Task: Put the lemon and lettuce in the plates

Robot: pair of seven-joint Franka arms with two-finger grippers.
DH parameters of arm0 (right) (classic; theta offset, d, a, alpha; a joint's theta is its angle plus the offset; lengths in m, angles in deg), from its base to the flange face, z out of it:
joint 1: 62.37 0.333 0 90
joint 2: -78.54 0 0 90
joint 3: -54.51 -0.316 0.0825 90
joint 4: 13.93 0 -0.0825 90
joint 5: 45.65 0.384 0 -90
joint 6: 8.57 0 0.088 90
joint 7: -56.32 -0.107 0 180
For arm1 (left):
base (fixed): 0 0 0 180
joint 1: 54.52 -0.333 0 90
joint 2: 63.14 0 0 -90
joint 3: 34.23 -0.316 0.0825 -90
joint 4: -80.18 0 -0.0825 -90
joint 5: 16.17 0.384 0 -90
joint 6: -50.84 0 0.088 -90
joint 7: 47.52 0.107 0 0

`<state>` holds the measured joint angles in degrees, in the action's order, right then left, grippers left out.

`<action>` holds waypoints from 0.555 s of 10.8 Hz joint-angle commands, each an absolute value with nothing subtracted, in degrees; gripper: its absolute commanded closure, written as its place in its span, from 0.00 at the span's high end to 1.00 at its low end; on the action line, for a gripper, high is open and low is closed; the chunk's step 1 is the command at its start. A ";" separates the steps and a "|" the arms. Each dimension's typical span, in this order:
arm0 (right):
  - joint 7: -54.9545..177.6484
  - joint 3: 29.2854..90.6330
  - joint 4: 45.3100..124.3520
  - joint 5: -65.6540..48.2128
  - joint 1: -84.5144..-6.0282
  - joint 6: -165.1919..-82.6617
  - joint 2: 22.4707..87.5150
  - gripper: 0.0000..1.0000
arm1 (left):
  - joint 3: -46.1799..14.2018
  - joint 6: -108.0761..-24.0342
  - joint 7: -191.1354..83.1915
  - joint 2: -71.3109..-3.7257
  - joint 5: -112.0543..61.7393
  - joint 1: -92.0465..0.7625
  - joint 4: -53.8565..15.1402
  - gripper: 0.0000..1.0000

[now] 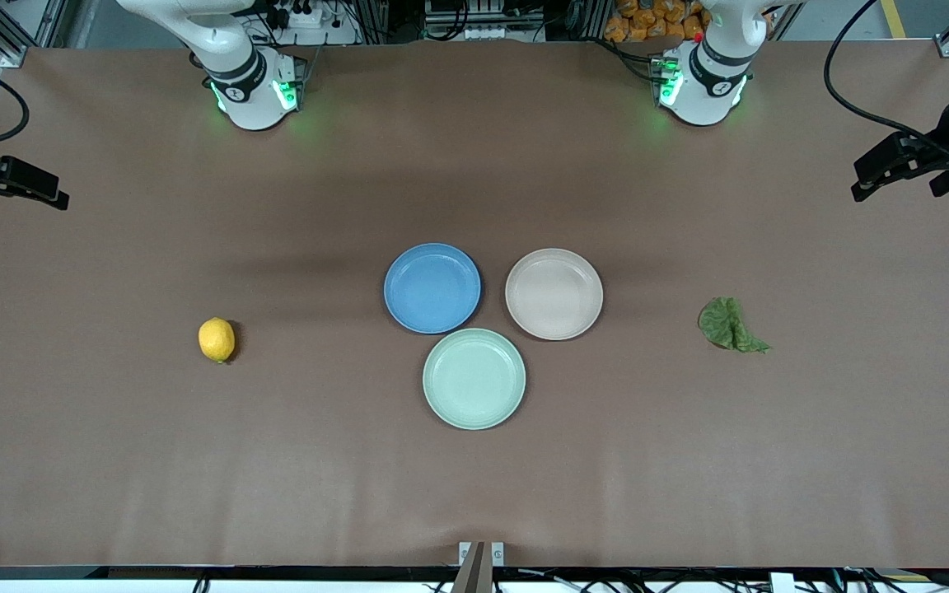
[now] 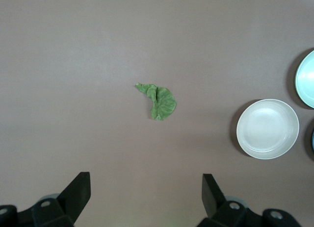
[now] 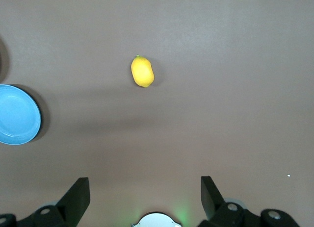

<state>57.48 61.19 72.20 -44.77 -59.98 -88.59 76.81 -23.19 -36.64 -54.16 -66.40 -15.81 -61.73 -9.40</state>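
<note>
The yellow lemon [image 1: 217, 339] lies on the brown table toward the right arm's end; it also shows in the right wrist view [image 3: 142, 72]. The dark green lettuce [image 1: 730, 325] lies toward the left arm's end and shows in the left wrist view [image 2: 159, 102]. The blue plate [image 1: 432, 288] and the beige-pink plate [image 1: 554, 294] sit side by side at mid-table, both empty. My right gripper [image 1: 58, 198] hangs open and empty, high over its end of the table. My left gripper [image 1: 862, 189] hangs open and empty, high over its own end.
A pale mint-green plate [image 1: 474, 379] sits empty just nearer the front camera than the other two, touching or almost touching them. The arm bases [image 1: 256, 91] stand along the table's edge farthest from the camera.
</note>
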 commanded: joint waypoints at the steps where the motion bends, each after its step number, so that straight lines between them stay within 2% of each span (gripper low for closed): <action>1: 56.75 60.84 71.94 -44.16 -60.70 -88.02 76.79 1.00 | -23.06 -35.82 -52.27 -66.39 -16.08 -62.16 -8.59 1.00; 4: 56.67 60.84 71.94 -44.16 -60.70 -87.94 76.70 1.00 | -22.98 -35.20 -51.57 -64.47 -16.08 -62.25 -9.03 1.00; 6: 56.84 60.84 71.85 -44.16 -60.61 -88.02 76.18 1.00 | -23.06 -35.98 -52.00 -62.53 -16.08 -62.16 -12.26 1.00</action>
